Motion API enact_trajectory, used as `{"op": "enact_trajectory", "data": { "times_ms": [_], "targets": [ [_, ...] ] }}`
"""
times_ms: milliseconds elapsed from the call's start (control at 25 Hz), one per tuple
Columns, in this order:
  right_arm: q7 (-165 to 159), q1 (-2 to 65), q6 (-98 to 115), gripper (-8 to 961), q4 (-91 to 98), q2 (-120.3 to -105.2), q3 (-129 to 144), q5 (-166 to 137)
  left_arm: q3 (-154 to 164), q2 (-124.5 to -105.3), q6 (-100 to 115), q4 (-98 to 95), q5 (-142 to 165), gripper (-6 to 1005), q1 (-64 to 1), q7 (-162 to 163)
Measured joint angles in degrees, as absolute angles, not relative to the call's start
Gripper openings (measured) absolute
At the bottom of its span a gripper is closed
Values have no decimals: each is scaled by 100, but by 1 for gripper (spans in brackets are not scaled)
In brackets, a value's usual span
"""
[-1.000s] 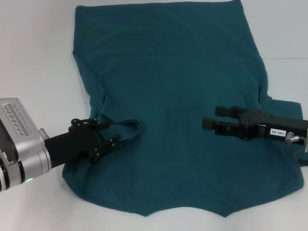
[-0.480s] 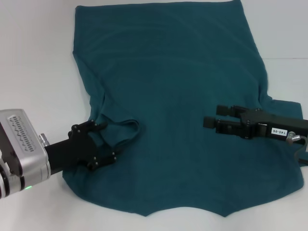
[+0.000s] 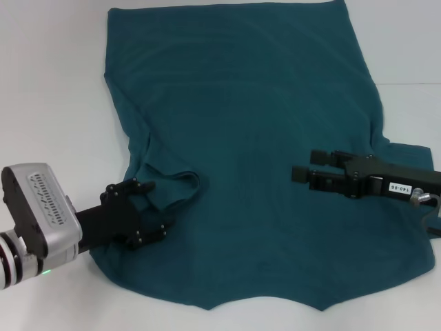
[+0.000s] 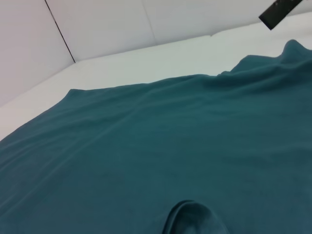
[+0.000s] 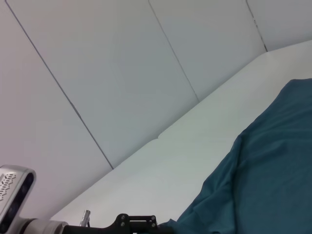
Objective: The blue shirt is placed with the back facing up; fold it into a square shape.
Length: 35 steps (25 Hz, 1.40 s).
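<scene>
**What the views keep from us**

In the head view the blue shirt has its far hem right at the top edge, so we cannot tell whether it ends there. The left gripper covers the shirt's near-left border (its folded sleeve partly), and its arm is cut by the left edge. The right gripper hides cloth beneath it, its arm cut by the right edge. We can see that both grippers are open.
</scene>
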State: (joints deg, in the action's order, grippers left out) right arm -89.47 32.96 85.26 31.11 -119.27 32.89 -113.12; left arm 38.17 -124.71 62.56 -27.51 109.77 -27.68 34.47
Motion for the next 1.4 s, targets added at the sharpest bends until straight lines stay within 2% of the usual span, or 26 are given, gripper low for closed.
{"op": "enact_trajectory", "data": {
  "times_ms": [440,640,880,1080,1320,1400],
  "targets": [
    [-8947,3296,8525,863,3111,-11925,3262,-11311,3891,-12471,6093,-2745,10784,744,-2841,3404],
    [-8947,3295,8520,862,3111,-11916,3260,-11301,4035,-12471,5919,-2756,10704,670,-2848,3398],
    [-8940,3280,8516,862,3111,-11909,3260,-11261,4062,-12471,5840,-2762,10689,453,-2862,3397],
    [-8938,3278,8507,861,3111,-11909,3261,-11258,4070,-12471,5836,-2759,10687,213,-2892,3398],
    [-8938,3278,8507,860,3111,-11909,3260,-11258,4080,-12471,5835,-2764,10708,3,-2909,3418],
    [-8938,3278,8507,859,3112,-11908,3261,-11258,4138,-12471,5835,-2771,10711,2,-2910,3431]
  ]
}}
